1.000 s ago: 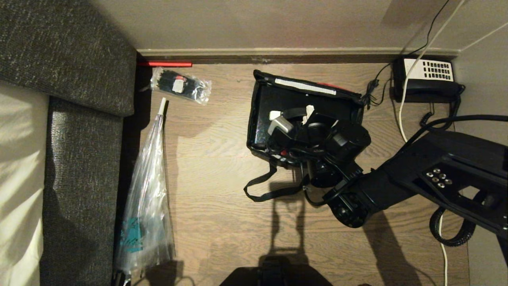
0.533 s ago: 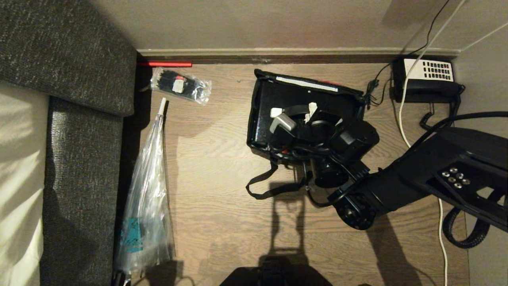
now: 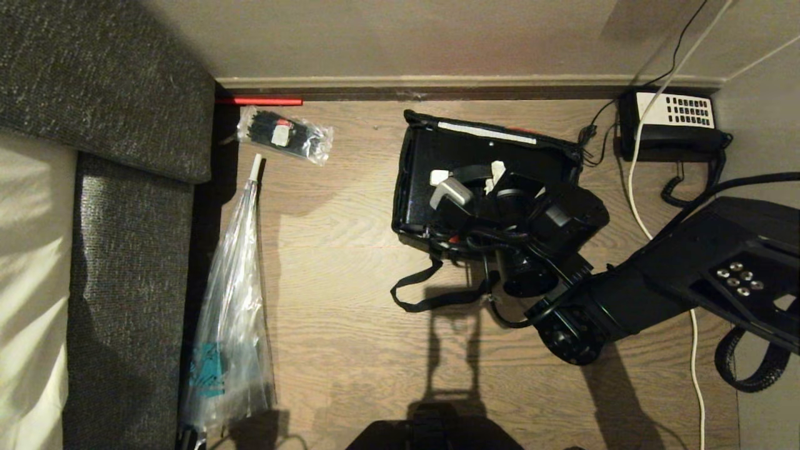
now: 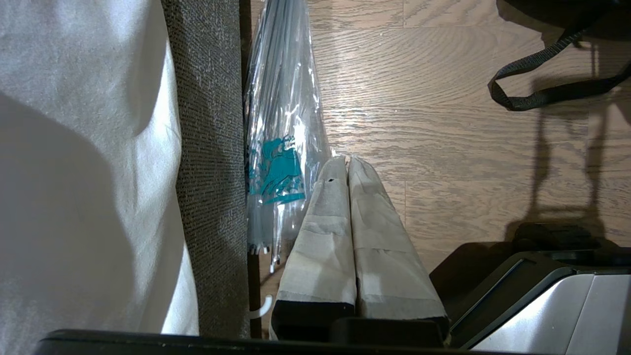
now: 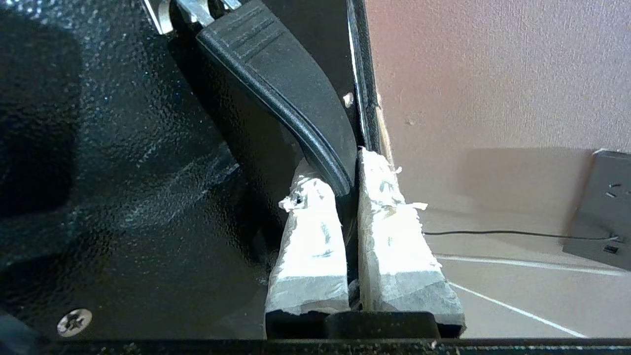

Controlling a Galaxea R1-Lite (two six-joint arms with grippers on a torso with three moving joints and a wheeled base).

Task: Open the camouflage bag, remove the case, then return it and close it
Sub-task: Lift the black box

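1. Gripping: right gripper (image 5: 347, 197), its tape-wrapped fingers (image 5: 308, 236) pinched on the curved black plastic handle (image 5: 286, 98) of the case.
2. Case (image 3: 431, 162): rigid glossy black rectangular box, standing in the open bag on the wooden floor (image 3: 350, 325) near the wall.
3. Camouflage bag (image 3: 406, 231): dark fabric edging around the case; black strap handle (image 3: 425, 294) trails on the floor.
4. Left gripper (image 4: 349, 162): fingers pressed together, empty, above the floor beside a folded clear plastic umbrella (image 4: 281, 123).
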